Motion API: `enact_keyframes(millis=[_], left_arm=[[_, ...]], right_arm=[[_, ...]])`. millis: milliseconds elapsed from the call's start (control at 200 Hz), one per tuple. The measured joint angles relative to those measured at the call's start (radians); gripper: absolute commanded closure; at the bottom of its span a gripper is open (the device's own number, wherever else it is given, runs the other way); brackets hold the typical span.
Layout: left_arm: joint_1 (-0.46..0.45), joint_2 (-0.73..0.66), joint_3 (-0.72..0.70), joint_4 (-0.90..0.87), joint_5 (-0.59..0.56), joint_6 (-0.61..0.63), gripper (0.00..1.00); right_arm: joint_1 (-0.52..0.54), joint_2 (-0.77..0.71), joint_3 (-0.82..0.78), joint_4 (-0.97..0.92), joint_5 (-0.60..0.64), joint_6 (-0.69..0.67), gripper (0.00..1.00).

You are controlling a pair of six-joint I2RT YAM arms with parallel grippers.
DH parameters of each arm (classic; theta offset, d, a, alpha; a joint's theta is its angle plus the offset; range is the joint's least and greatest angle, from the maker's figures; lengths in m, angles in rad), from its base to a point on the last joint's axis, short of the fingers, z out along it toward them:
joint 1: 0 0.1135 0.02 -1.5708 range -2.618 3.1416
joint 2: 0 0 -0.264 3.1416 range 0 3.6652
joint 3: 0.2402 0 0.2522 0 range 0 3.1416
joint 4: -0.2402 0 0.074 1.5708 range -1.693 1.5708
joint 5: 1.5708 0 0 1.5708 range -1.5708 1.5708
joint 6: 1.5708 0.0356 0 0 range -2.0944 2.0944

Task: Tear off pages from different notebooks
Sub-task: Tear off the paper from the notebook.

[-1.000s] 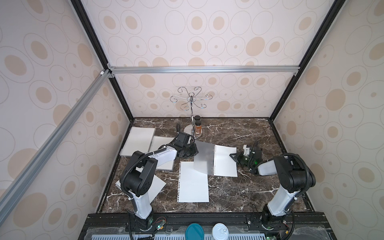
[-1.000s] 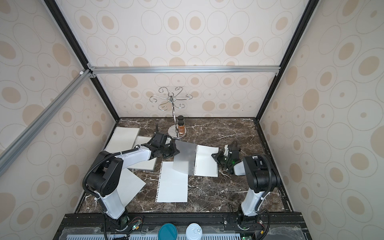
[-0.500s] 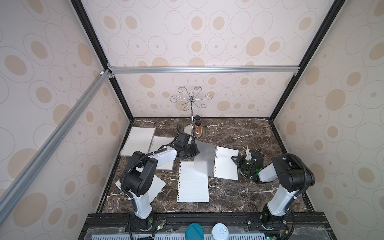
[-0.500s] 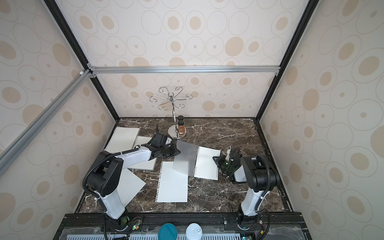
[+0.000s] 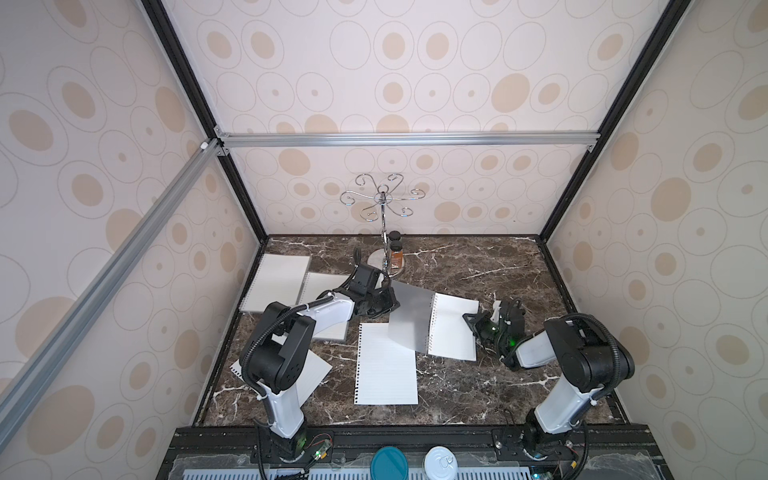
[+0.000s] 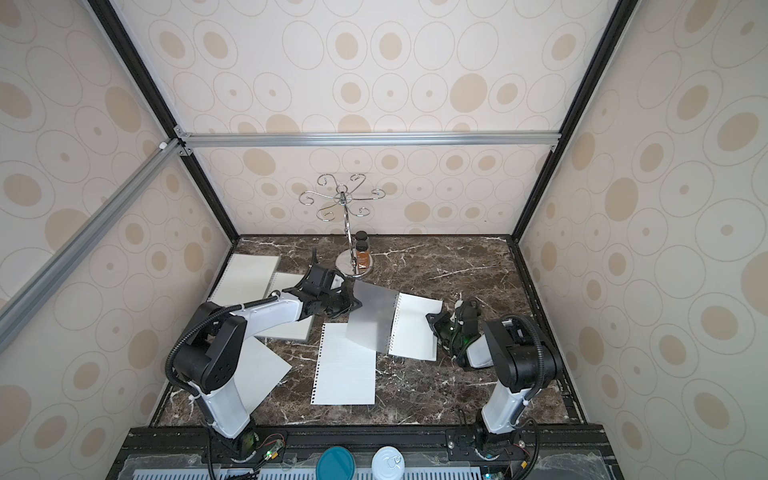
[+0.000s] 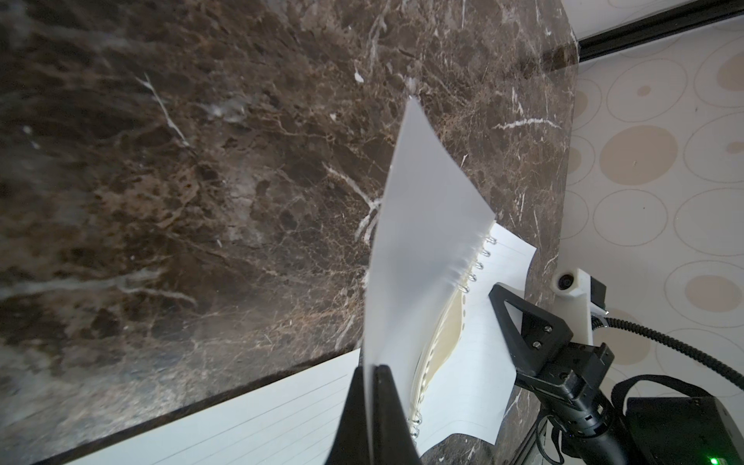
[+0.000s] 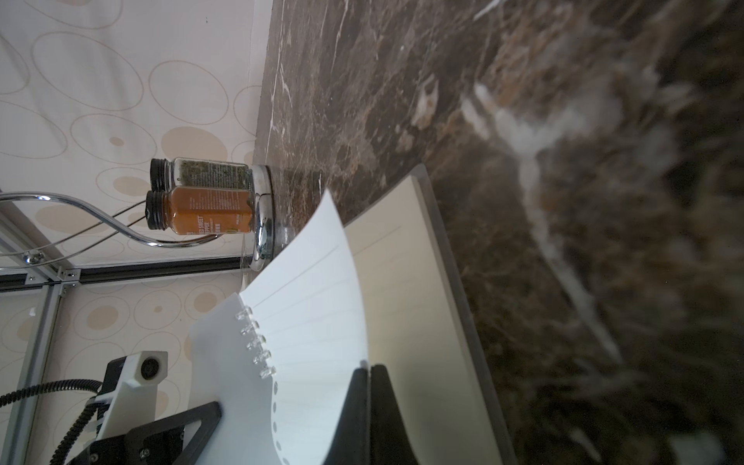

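Observation:
An open notebook lies mid-table, its translucent grey cover (image 5: pixel 409 320) opened out to the left, still on the coil (image 7: pixel 479 261). My left gripper (image 5: pixel 390 305) is shut on that cover's edge; in the left wrist view the cover (image 7: pixel 422 241) runs between the shut fingertips of the gripper (image 7: pixel 370 370). My right gripper (image 5: pixel 469 320) is shut on the far edge of the top page (image 5: pixel 453 332), which curls up in the right wrist view, where the gripper (image 8: pixel 368 368) pinches the page (image 8: pixel 314 302). Several of its punched holes (image 8: pixel 275 406) show no wire. A loose page (image 5: pixel 386 365) lies flat in front.
Two more notebooks (image 5: pixel 276 286) (image 5: pixel 328 291) lie at the back left, and another sheet (image 5: pixel 309 374) under the left arm. A chrome hook stand (image 5: pixel 384 232) with two spice jars (image 8: pixel 201 213) stands at the back middle. Walls close in three sides.
The right arm has drawn slightly toward the front with the page edge, and the notebook's near corner has shifted with it. The left gripper holds the cover in about the same place.

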Motion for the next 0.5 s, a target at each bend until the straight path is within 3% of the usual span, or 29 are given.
enact_keyframes(millis=[375, 500], left_arm=[[0.000, 0.000, -0.005, 0.005, 0.018, -0.006, 1.00], [0.019, 0.000, -0.007, -0.002, -0.031, -0.008, 1.00]], right_arm=[[0.007, -0.069, -0.012, -0.072, 0.051, 0.007, 1.00], [-0.014, -0.112, -0.018, -0.157, 0.159, 0.002, 1.00]])
